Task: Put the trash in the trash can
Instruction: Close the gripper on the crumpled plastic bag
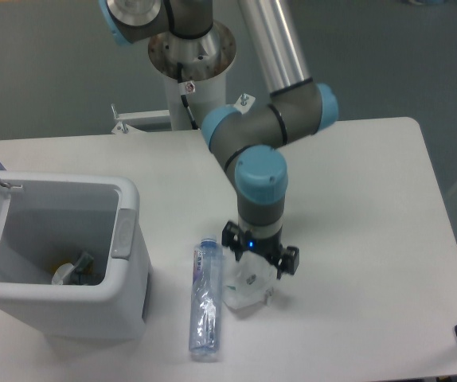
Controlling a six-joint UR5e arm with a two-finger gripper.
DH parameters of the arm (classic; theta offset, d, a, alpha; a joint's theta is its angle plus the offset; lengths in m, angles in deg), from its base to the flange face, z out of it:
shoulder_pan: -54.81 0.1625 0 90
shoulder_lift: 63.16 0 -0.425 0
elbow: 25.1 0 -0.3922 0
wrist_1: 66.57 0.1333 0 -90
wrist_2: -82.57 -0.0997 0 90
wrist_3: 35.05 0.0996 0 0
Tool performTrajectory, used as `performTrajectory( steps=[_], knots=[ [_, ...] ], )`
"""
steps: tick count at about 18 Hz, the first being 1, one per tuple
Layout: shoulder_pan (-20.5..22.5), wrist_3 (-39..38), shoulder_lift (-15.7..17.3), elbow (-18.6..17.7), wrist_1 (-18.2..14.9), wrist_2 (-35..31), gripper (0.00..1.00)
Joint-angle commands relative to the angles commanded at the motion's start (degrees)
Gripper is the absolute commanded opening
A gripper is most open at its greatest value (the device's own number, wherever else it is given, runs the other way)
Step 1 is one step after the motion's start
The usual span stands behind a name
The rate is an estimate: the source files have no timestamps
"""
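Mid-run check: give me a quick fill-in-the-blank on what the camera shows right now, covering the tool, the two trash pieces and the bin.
1. The tool is positioned directly over the crumpled ____.
2. The crushed bottle lies flat on the table between the wrapper and the ____.
3. The trash can has its lid ____.
4. The bottle's cap points toward the ____ edge of the table.

Missing words: wrapper; trash can; open; far

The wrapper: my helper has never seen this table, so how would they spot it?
Start at the white trash can on the table's left, then go right past the long crushed bottle. The wrapper lies just beyond, under the tool: small, crumpled, whitish, with no blue cap.
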Motion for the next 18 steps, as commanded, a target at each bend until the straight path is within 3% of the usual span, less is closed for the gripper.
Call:
performTrajectory(
  steps=[1,2,9,15,18],
  knots=[
    [0.0,0.3,0.0,0.0,0.0,0.1,0.06],
    [0.0,0.4,0.0,0.3,0.0,0.2,0.00],
    [1.2,0.2,1.9,2.2,-0.6,3.9,0.00],
    [7.2,-1.6,6.2,3.2,-0.6,21.6,0.00],
    [8.6,-6.6,7.4,7.0,-0.6,28.4,0.00]
  ],
)
